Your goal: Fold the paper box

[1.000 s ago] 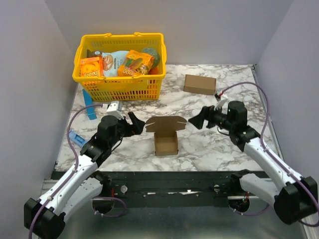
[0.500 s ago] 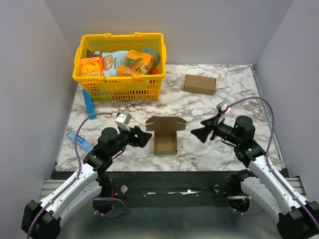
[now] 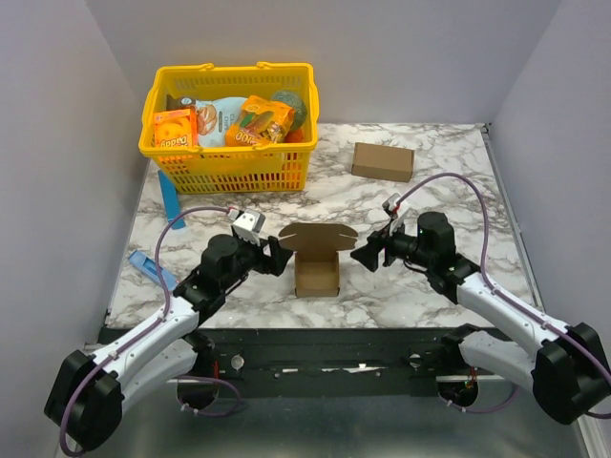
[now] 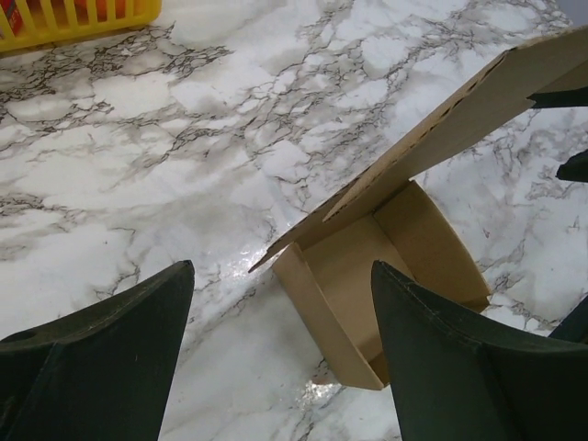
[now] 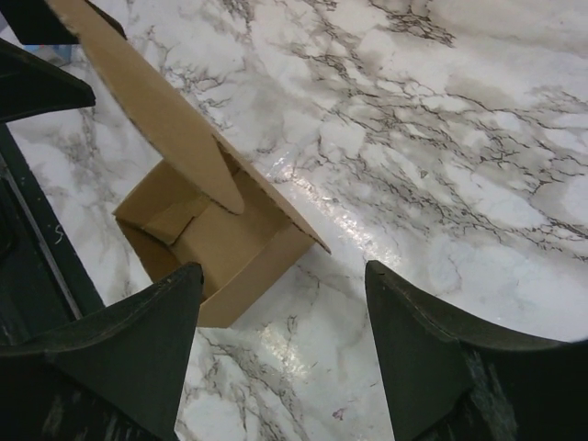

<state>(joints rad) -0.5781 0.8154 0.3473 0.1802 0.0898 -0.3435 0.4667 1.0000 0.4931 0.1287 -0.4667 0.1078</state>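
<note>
The paper box [image 3: 318, 274] is a small brown carton standing open-topped at the table's front middle, its lid flap [image 3: 318, 235] raised at the back. My left gripper [image 3: 279, 258] is open just left of the box, pointing at it. My right gripper [image 3: 367, 255] is open a little to the box's right, also pointing at it. In the left wrist view the box [image 4: 404, 248] lies ahead between the spread fingers of the left gripper [image 4: 280, 268], with nothing gripped. In the right wrist view the box [image 5: 220, 248] sits ahead-left of the right gripper [image 5: 284, 267], which holds nothing.
A yellow basket [image 3: 191, 143] with orange snack boxes stands at the back left. A longer brown carton [image 3: 383, 161] lies at the back right. Two blue items [image 3: 169, 200] [image 3: 151, 269] lie along the left edge. Walls close in both sides.
Both arms came in closer and lower, beside the box's raised lid flap. Both sets of jaws have narrowed slightly. The box has not moved.
</note>
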